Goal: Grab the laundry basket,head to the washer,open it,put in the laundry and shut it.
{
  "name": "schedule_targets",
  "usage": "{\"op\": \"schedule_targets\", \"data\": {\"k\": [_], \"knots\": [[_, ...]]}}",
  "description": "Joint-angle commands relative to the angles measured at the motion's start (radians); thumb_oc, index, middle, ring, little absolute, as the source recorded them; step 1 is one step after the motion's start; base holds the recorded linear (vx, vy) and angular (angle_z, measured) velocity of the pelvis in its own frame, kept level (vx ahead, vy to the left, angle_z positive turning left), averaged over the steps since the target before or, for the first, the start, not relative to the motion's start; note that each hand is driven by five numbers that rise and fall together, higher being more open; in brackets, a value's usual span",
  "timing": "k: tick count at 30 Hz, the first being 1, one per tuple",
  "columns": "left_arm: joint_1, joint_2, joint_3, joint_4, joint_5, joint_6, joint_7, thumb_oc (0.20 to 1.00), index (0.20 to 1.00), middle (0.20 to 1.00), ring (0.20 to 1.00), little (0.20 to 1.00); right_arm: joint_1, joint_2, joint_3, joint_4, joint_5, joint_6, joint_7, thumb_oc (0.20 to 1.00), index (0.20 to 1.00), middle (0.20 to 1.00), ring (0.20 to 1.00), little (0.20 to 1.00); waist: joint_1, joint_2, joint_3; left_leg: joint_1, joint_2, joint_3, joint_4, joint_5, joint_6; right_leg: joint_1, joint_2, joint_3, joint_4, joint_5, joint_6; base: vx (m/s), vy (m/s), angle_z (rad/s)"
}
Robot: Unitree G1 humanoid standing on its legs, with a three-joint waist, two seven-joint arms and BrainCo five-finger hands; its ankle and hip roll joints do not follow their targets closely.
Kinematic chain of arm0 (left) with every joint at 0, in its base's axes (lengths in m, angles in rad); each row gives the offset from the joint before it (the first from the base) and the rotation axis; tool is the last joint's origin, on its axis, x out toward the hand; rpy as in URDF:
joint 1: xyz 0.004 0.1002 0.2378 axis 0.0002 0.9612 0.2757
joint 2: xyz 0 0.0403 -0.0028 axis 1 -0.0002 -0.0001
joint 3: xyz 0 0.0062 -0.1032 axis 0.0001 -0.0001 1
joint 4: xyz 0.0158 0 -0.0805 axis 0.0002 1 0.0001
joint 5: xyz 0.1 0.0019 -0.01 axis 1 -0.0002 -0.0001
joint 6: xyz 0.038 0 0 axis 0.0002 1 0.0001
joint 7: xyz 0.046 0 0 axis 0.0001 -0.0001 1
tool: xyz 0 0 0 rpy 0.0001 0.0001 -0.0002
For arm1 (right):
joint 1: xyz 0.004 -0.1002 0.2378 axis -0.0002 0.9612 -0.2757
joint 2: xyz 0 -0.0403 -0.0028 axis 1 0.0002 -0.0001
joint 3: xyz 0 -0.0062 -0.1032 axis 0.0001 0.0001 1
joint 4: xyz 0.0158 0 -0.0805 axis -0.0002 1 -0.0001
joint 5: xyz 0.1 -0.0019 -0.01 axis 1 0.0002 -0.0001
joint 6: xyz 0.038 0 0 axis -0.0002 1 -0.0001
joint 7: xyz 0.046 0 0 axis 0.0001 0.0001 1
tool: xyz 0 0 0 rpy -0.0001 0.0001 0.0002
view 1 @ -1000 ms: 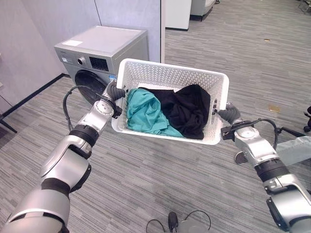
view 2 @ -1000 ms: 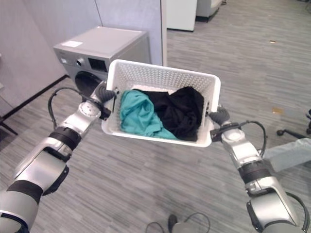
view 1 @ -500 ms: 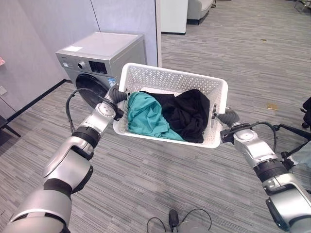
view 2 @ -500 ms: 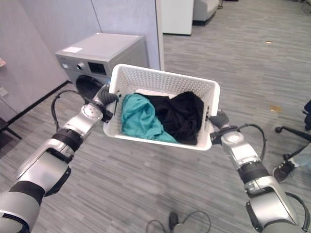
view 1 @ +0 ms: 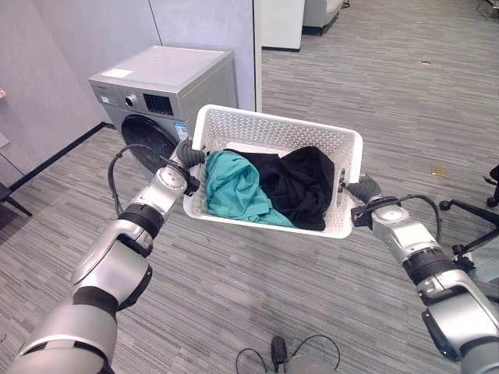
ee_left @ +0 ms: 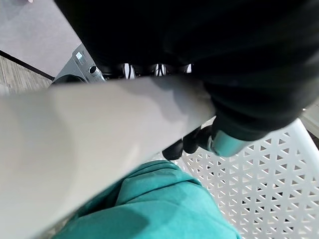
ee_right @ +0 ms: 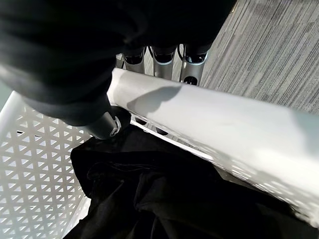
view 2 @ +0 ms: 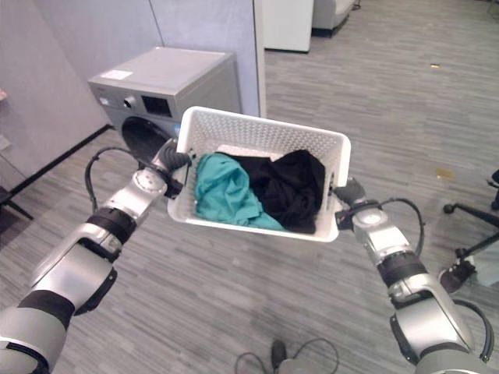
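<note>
Grey carpet | white perforated laundry basket [view 1: 274,132]; teal, black clothes | left hand [view 1: 189,153], right hand [view 1: 363,189] grip rims

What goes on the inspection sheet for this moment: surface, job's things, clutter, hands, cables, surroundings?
Surface: grey striped carpet floor.
Job's things: white perforated laundry basket held in the air, holding a teal garment and a black garment; washer ahead to the left, door shut.
Clutter: small scrap on the floor.
Hands: left hand and right hand with fingers curled over opposite basket rims.
Cables: nothing seen beyond the robot's own.
Surroundings: grey partition wall behind the washer; chair base at right.
</note>
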Motion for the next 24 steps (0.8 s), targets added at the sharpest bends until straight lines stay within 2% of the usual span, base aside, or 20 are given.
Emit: {"op": "schedule_targets", "data": {"k": [1,8,24], "knots": [[-0.117,-0.055,-0.074,0.034,-0.001,-0.081,-0.009,0.200,0.200,0.200,0.200,0.200,-0.176,0.064,0.030,0.062,0.042,-0.117,0.033,0.200,0.200,0.200,0.200,0.200,0.030,-0.027,-0.113,-0.038,0.033,-0.009,0.100,-0.077,0.023,-0.011,-0.118,0.012,0.109,-0.183,0.115,0.00,0.000,0.00],[-0.117,-0.065,-0.081,0.056,0.015,-0.078,-0.008,0.200,0.200,0.200,0.200,0.200,-0.179,0.074,0.030,0.084,0.058,-0.113,0.039,0.200,0.200,0.200,0.200,0.200,0.026,-0.025,-0.114,-0.036,0.028,-0.008,0.104,-0.083,0.027,-0.015,-0.124,0.014,0.121,-0.185,0.118,0.00,0.022,-0.01],[-0.105,-0.057,-0.065,0.051,0.048,-0.086,-0.020,0.200,0.200,0.200,0.200,0.200,-0.165,0.002,0.055,0.014,-0.033,-0.143,0.081,0.200,0.200,0.200,0.200,0.200,0.018,-0.025,-0.105,-0.035,0.015,-0.008,0.106,-0.094,0.036,-0.023,-0.138,0.021,0.131,-0.186,0.125,0.00,0.004,0.00]]}}
